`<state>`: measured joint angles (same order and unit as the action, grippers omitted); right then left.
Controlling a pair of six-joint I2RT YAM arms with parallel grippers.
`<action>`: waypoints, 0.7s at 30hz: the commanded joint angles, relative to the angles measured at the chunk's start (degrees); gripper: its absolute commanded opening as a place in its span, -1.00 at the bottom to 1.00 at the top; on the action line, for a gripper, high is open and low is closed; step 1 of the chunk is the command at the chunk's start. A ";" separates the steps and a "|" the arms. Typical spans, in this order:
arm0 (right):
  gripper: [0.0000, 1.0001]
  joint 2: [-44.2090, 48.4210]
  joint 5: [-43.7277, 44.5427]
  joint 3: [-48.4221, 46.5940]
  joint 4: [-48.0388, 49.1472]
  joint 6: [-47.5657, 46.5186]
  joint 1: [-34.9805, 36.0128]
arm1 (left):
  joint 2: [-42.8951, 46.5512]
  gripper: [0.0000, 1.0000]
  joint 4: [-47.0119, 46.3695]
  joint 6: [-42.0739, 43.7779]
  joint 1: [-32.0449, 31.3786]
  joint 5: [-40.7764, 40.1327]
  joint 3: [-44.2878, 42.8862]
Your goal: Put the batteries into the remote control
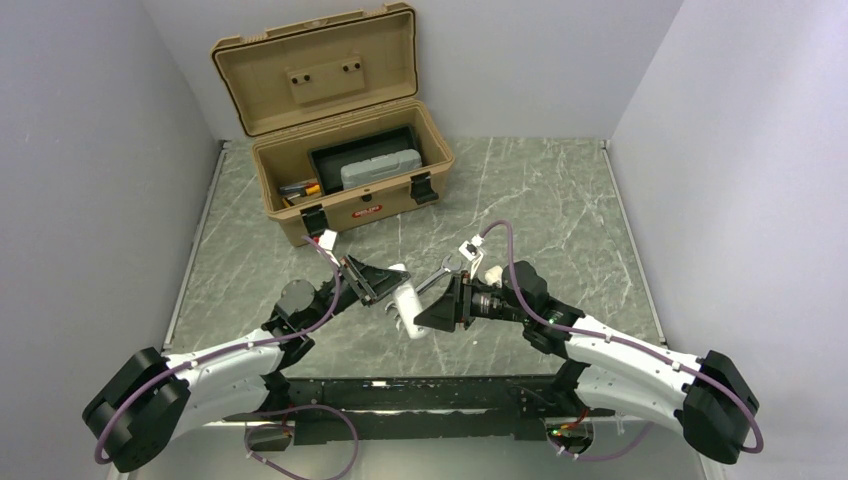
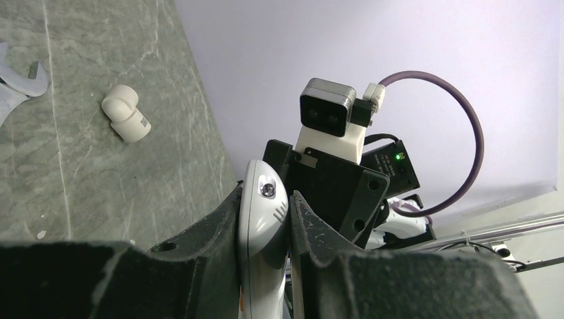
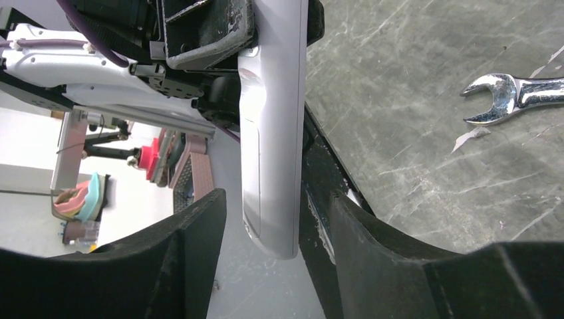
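Left pincer (image 2: 264,212) clamps the remote control (image 3: 273,133); right pincer (image 3: 266,199) stands apart around its free end. Best to close squarely on its faces, without twisting it loose.

White arms (image 1: 230,362); black joints (image 1: 140,405) and grippers (image 2: 266,222); purple cables (image 1: 505,240).

remote control (image 1: 408,308) spanning left claw (image 1: 385,290) and right claw (image 3: 266,222) at centre, no passage there, wrench (image 3: 512,98) and white elbow piece (image 2: 126,113) lying just behind, open toolbox (image 1: 350,185) blocking back left, bare bench (image 1: 560,210) right and back right, walls (image 1: 720,150) on three sides
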<state>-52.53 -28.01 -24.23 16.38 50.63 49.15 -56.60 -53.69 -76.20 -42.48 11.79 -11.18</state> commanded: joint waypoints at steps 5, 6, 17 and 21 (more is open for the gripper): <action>0.26 -0.99 0.32 0.06 3.75 -0.22 -0.27 | 1.20 -1.00 -2.28 -0.14 -0.28 1.05 -1.10; 0.27 -1.01 0.40 -0.01 3.75 -0.26 -0.26 | 1.21 -1.00 -1.96 0.03 -0.22 1.05 -1.19; 0.13 -1.57 -0.41 0.59 5.90 0.27 -0.27 | 0.18 -1.00 -2.91 -0.18 -0.29 1.28 -1.37; 0.13 -2.49 -0.86 1.54 9.48 1.77 -0.34 | -0.07 -1.00 -3.67 -0.02 -0.28 1.47 -1.52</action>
<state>-54.24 -28.18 -23.55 19.31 51.05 49.10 -56.62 -53.25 -76.14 -42.48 12.21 -11.18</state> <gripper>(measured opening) 0.564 0.298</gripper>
